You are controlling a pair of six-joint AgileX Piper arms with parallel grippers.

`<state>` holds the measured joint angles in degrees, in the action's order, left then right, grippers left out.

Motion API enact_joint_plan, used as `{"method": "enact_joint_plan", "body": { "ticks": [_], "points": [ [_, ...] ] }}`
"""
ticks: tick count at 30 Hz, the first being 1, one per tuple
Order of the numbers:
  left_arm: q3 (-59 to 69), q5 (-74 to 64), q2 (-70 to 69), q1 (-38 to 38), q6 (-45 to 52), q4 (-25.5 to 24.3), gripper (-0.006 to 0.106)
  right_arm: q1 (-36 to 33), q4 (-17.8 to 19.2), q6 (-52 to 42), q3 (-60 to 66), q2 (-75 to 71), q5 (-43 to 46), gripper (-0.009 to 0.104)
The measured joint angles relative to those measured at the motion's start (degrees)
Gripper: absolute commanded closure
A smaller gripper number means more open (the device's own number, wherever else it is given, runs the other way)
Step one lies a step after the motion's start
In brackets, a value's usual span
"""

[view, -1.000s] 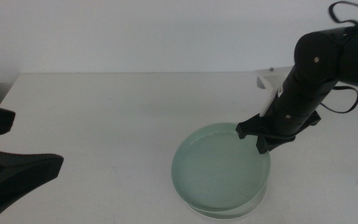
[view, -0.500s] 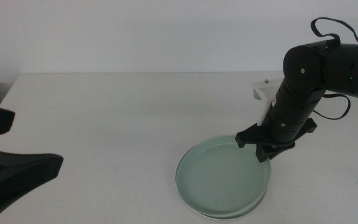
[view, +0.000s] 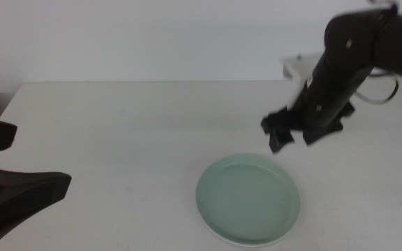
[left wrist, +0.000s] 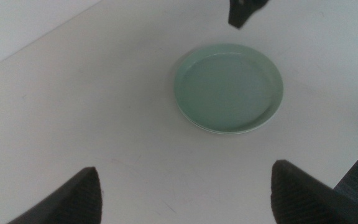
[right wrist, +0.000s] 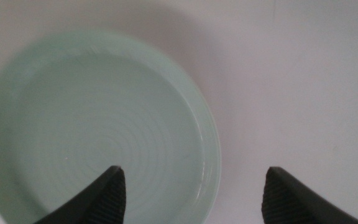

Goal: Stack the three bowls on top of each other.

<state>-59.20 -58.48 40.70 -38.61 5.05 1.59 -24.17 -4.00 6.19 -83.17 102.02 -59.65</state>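
Mint green bowl (view: pixel 248 199) topping stack, right gripper (view: pixel 293 138) spread empty above its far rim, left gripper (left wrist: pixel 185 193) parted, waiting well apart

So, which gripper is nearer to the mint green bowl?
The right gripper. It hangs open just above the far right rim of the mint green bowl, apart from it. The left gripper waits open at the table's left edge, far from the bowl.

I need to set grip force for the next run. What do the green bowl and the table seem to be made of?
The mint green bowl looks like glazed ceramic, possibly melamine: smooth, slightly glossy, with faint concentric rings in the right wrist view. A white rim shows beneath it. The table looks like matte white laminate or painted board: flat, even, without glare.
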Motion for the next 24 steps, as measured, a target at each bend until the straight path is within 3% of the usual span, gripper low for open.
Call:
{"method": "enact_joint_plan", "body": {
  "ticks": [8,14,17,19,24],
  "points": [
    [-0.06,9.17,0.45,0.2,-0.74,-1.59,-0.004,5.29,-2.92,-5.32,-7.25,-5.52,-5.64,0.039],
    [-5.92,12.12,10.27,6.98,-14.52,-16.9,-0.004,15.88,-10.45,-10.28,-7.57,-12.1,-6.94,0.039],
    [-9.68,11.42,16.49,14.78,-16.91,-19.6,-0.004,20.91,-13.78,-12.85,-7.01,-15.48,-6.94,0.039],
    [-11.33,10.84,19.98,19.62,-14.22,-16.98,-0.004,23.29,-14.65,-14.17,-5.42,-18.29,-6.94,0.039],
    [-12.0,9.87,24.74,30.84,-3.45,-3.13,-0.004,27.15,-14.9,-16.37,1.15,-26.22,-5.16,0.039]
  ]
}}
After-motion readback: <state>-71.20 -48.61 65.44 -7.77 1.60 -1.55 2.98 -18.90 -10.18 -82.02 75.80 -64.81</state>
